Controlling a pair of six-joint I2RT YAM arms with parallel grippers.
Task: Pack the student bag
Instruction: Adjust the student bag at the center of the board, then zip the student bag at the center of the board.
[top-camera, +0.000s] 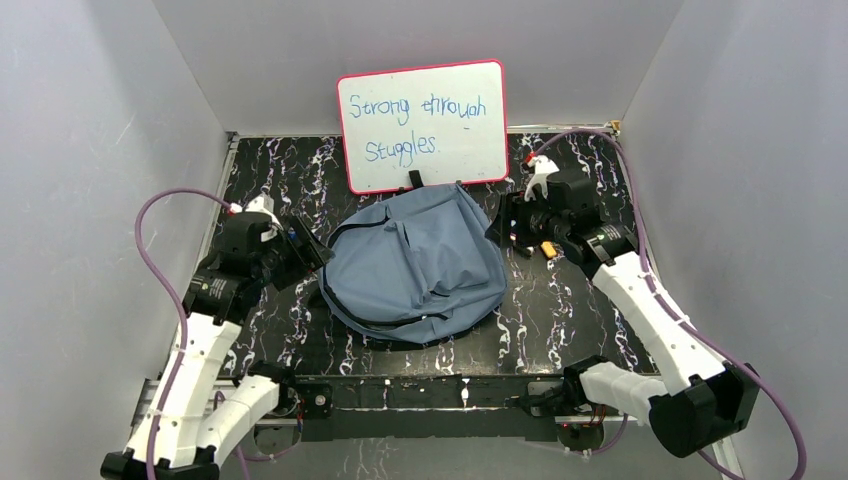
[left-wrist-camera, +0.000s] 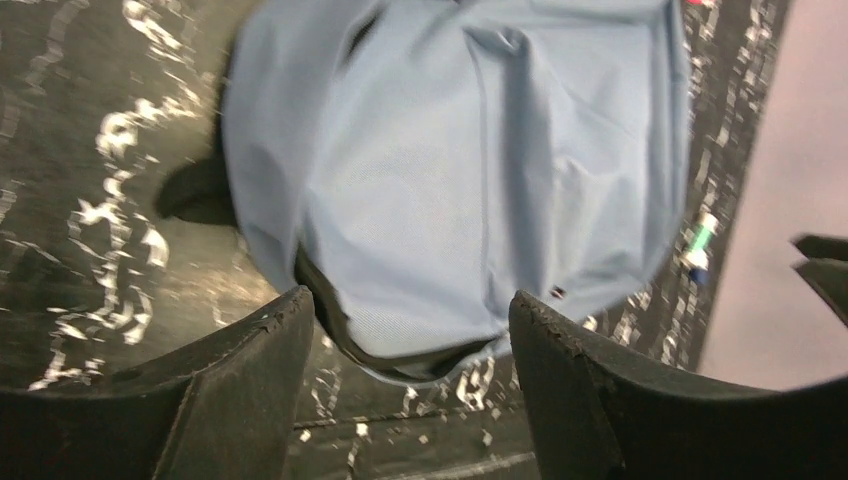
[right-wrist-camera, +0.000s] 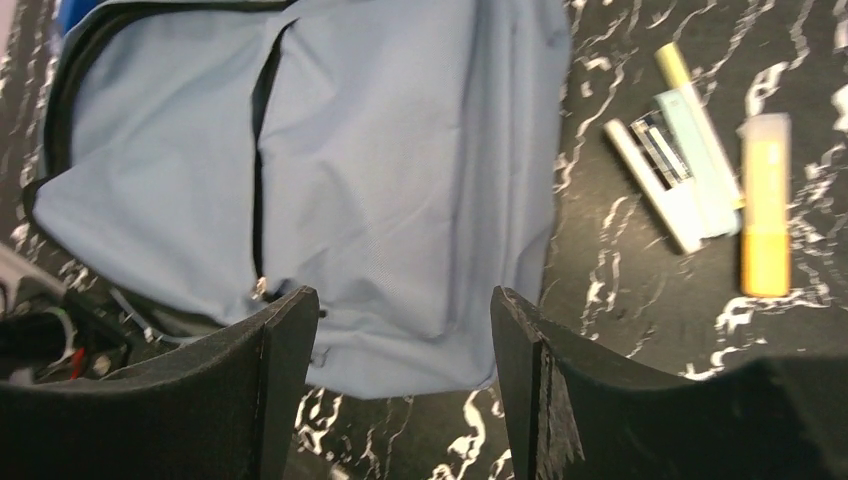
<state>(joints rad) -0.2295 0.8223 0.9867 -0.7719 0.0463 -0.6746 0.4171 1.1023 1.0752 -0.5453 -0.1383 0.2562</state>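
Now the left tool (top-camera: 303, 247) hangs released, jaws wide, nothing gripped; the right tool (top-camera: 507, 225) likewise. The grey-blue student bag (top-camera: 420, 265) lies slumped on the bench (top-camera: 560, 320) between them, just ahead of and below each tool's spread jaws

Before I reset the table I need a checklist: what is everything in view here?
student bag: one, grey-blue, lying flat at the table's centre
whiteboard: one, pink-framed with blue writing, upright behind the bag
orange highlighter: one, on the table right of the bag
pale pens: about three, white, mint and yellowish, bunched beside the orange highlighter
table: one, black with white veining
left fingers: two, black, apart, at the bag's left edge, holding nothing
right fingers: two, black, apart, at the bag's right side, holding nothing
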